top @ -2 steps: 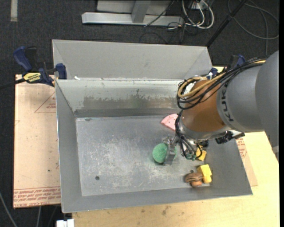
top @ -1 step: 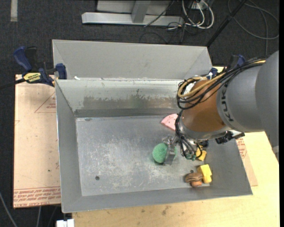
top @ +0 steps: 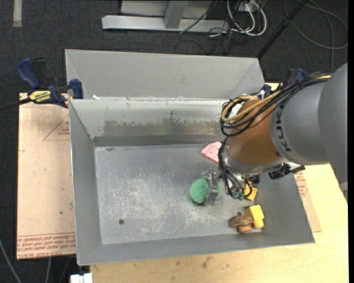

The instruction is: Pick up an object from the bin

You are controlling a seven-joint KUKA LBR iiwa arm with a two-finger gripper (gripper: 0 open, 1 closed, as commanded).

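A green, rounded lump (top: 198,192), egg-like in outline and dull in finish, is being shown lying on the floor of the grey metal bin (top: 144,188). It is somewhat right of the middle and nearer the front edge than the back wall. The end effector (top: 213,189) is being held low, just beside the lump's right side. Whether the two are touching cannot be told, nor whether the end effector is released, clenched or grasping the lump, as it is being partly hidden by the wrist above it. The arm (top: 315,121) is being reached in across the bin's right edge. Its wrist is being covered by an orange sleeve (top: 249,146), over which black and yellow cables (top: 243,110) are being looped.

A pink piece (top: 211,150) is being partly hidden by the sleeve at the foot of the back wall. A small yellow piece (top: 250,193) is being shown just under the wrist. Towards the front right corner, a yellow block (top: 256,215) and a brown, lumpy thing (top: 240,223) are being seen touching one another, apart from the green lump.

The bin's floor is being shown as scuffed and dull, with pale scratches across it, a darker smear along the back wall and a small dark spot (top: 120,222) near the front left corner. The left half is being left bare. Around the bin, a dark floor (top: 55,27) is being seen. Beyond the far edge, a pale grey flat stand (top: 160,22) and a tangle of loose wires (top: 246,16) are being shown lying on it.
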